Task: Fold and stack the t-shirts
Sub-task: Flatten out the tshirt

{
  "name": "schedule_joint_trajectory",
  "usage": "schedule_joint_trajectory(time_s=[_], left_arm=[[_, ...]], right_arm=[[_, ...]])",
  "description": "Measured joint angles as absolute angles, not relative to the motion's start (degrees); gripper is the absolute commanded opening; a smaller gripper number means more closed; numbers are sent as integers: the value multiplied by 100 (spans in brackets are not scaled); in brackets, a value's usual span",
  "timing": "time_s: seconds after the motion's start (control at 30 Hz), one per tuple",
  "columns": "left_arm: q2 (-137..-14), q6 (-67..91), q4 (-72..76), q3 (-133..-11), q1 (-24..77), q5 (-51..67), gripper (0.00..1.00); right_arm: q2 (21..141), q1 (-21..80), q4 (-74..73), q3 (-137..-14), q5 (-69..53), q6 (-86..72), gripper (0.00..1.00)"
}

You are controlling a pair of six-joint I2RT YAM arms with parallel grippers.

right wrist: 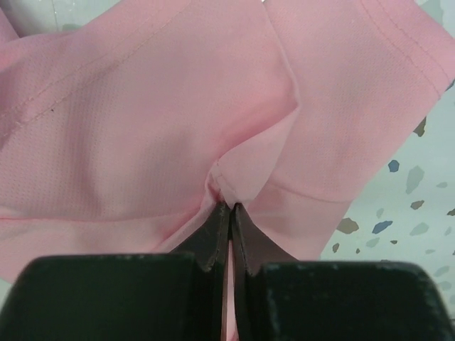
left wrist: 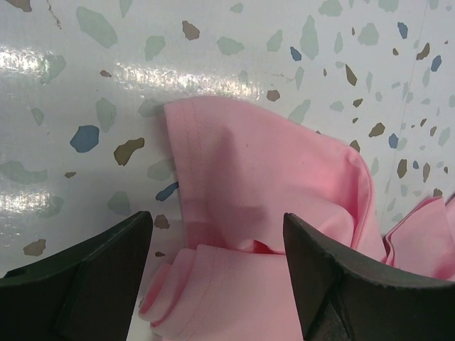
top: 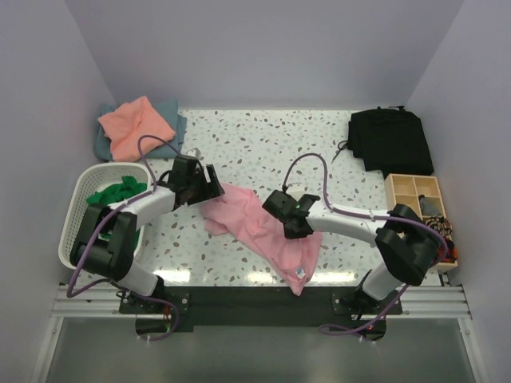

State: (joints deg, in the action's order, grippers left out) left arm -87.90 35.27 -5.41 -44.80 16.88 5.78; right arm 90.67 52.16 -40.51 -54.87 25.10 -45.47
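Note:
The light pink t-shirt (top: 259,230) lies crumpled across the table's middle, its small label near the front edge. My left gripper (top: 209,185) is open at the shirt's upper left end; in the left wrist view (left wrist: 217,241) its fingers straddle a rolled sleeve of the pink t-shirt (left wrist: 234,284). My right gripper (top: 297,227) is shut on a pinch of the pink t-shirt (right wrist: 142,106) near its middle. The salmon-orange t-shirt (top: 136,126) lies folded on the grey-blue t-shirt (top: 174,116) at the back left. The bright green t-shirt (top: 116,191) sits in the basket.
A white laundry basket (top: 76,219) stands at the left. A black cloth bundle (top: 391,140) lies at the back right. A wooden compartment box (top: 419,199) with small items stands at the right edge.

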Motion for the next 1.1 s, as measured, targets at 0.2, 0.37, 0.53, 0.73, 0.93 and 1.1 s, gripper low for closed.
schedule_joint_trajectory(time_s=[0.2, 0.37, 0.53, 0.73, 0.93, 1.1], left_arm=[[-8790, 3476, -541, -4480, 1688, 578, 79], [-8790, 3424, -561, -4515, 1688, 554, 83], [-8816, 3378, -561, -4737, 1691, 523, 82], [-9362, 3341, -528, -5299, 1688, 451, 77], [-9668, 3332, -567, -5328, 1688, 399, 76], [-9671, 3323, -556, -5258, 1688, 329, 35]], right_arm=[[8637, 5207, -4174, -5485, 2727, -4536, 0], [7677, 5207, -4685, -5570, 3144, -4541, 0], [7078, 5205, -5122, -5627, 3420, -4536, 0], [6967, 5207, -5347, -5627, 3485, -4543, 0], [6836, 5207, -5417, -5623, 3489, -4543, 0], [6742, 5207, -5461, -5625, 3505, -4541, 0]])
